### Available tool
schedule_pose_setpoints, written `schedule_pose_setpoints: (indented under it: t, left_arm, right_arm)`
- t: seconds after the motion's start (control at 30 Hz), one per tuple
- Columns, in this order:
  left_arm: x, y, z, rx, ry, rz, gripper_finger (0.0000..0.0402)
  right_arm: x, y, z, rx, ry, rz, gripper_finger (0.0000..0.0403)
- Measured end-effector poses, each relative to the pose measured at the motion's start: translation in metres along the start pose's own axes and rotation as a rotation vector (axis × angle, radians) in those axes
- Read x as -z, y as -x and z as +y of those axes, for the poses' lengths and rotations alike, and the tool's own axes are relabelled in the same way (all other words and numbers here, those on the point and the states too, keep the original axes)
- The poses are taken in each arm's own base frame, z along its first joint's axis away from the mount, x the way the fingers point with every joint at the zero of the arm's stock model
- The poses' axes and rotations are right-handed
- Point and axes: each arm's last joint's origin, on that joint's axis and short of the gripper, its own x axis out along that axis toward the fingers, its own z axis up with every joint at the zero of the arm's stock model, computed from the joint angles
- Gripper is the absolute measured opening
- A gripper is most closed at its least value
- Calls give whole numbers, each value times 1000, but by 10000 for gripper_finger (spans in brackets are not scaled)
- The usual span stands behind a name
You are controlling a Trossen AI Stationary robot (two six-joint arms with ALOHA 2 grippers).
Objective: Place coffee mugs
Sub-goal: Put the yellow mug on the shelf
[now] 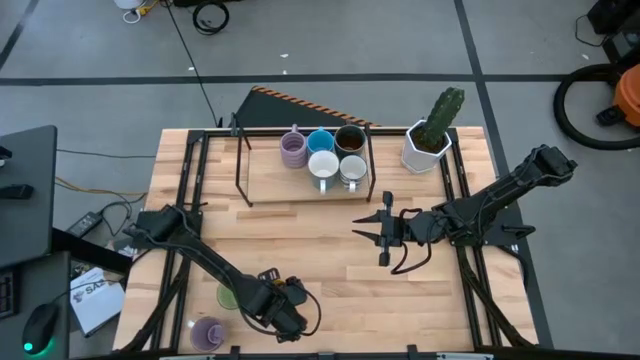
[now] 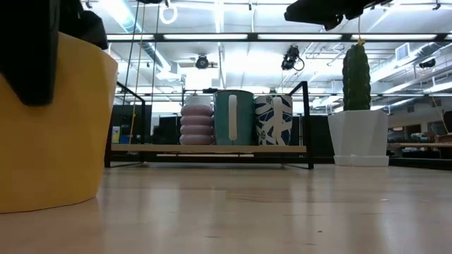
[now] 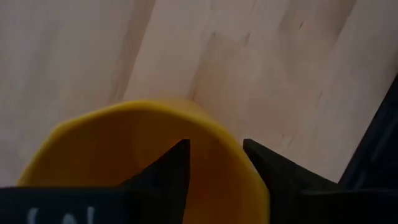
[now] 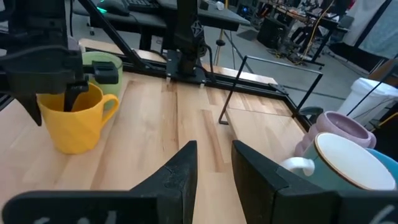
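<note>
near the table's front edge, left claw [image 4: 68, 84] closes on the yellow mug's [image 4: 78, 121] rim; right claw [image 1: 383, 232] narrow.

yellow mug [image 1: 283, 296] hidden under left arm

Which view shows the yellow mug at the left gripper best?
The right wrist view: the yellow mug shows whole, handle included, with the left gripper on its rim. The low view shows only its side, the left wrist view only its rim, and the high view hides it under the arm.

Overhead looks straight down; low camera sits close behind the yellow mug [image 2: 49, 120].
</note>
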Motion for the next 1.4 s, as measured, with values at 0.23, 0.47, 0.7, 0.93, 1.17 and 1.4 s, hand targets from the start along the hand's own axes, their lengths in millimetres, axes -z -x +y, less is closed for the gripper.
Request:
schedule_pose_setpoints:
  t: [0.23, 0.47, 0.7, 0.93, 1.17, 1.4]
  left_arm:
    - [-2, 2, 2, 9, -15, 13, 82]
    - [-3, 12, 1, 18, -98, 50, 25]
    - [3, 35, 12, -141, -315, 44, 25]
    - [7, 41, 27, -368, -528, 70, 26]
    - [2, 71, 45, -398, -685, 5, 27]
    - [-6, 109, 98, -338, -650, -85, 28]
  right_arm:
    - [0, 0, 0, 0, 0, 0, 105]
    - [0, 0, 0, 0, -1, 0, 105]
    - [0, 0, 0, -1, -2, 0, 105]
    - [-1, 0, 0, 0, 0, -10, 105]
    - [-1, 0, 0, 0, 28, -7, 105]
    - [-1, 0, -3, 79, 88, 5, 105]
